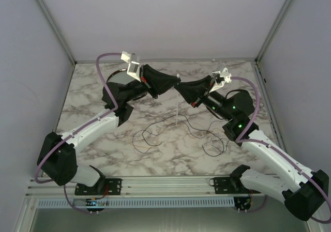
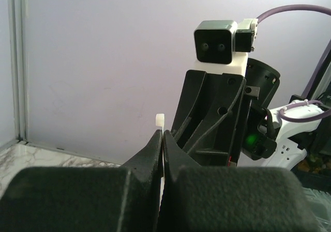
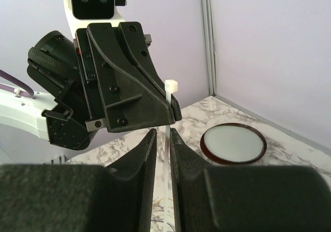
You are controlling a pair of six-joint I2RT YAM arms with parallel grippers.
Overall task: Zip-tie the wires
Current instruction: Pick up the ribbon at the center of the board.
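Top view: we see the left gripper (image 1: 172, 84) and right gripper (image 1: 179, 89) meeting above the table (image 1: 103, 149). The zip tie (image 1: 177, 110) hangs upright between them, and the wires (image 1: 170, 131) lie loose below, unbundled.

Left wrist: left gripper clenched on the tie just under its head.

Right wrist: right jaws slightly apart around the strip, not gripping.

We judge looping and cinching both remain.

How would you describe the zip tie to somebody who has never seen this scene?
Look above the middle of the marble table, where the left hand and the right hand meet tip to tip. The zip tie hangs straight down from the left hand's shut tips. It alone is white, straight and upright; the wires beneath it are dark, thin loops lying flat.
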